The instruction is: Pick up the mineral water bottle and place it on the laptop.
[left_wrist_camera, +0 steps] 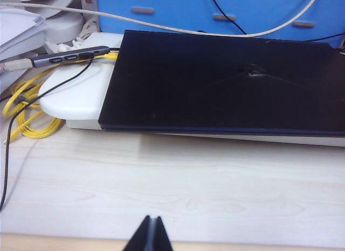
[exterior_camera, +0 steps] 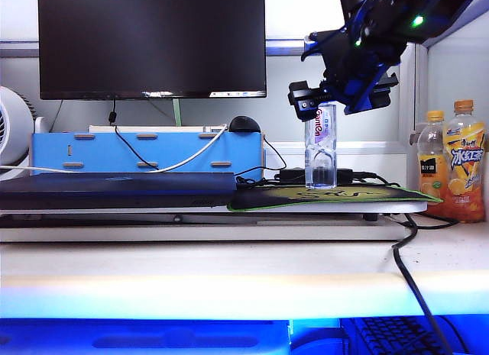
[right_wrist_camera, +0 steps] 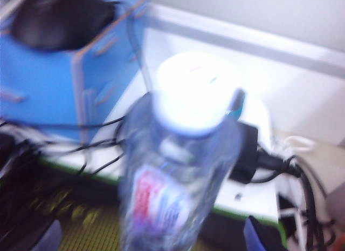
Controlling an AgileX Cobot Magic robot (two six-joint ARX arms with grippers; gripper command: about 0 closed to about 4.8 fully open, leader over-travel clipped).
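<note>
On the right side of the desk, the mineral water bottle [exterior_camera: 321, 147] stands upright on the green-edged mouse mat [exterior_camera: 336, 196]. The right gripper [exterior_camera: 330, 97] is around its upper part. In the right wrist view the picture is blurry, but the bottle [right_wrist_camera: 172, 191] sits between the two dark fingertips [right_wrist_camera: 260, 236], and they are wide apart. So the jaws are spread and not squeezing anything yet.

The laptop [exterior_camera: 118, 189] lies flat and closed to the left of the mat, with nothing on its lid. The left wrist view shows the same dark lid [left_wrist_camera: 226, 83]. The left gripper [left_wrist_camera: 151, 235] waits low over the bare wood near it, and its two tips are pressed together.

I think the job is at the grabbing step. The right gripper's fingers already sit on both sides of the upper part of the bottle. Next, the gripper needs to close gently, lift the bottle straight up, carry it left and set it down on the lid. The black cables [exterior_camera: 275, 172] near the bottle could get in the way.
</note>
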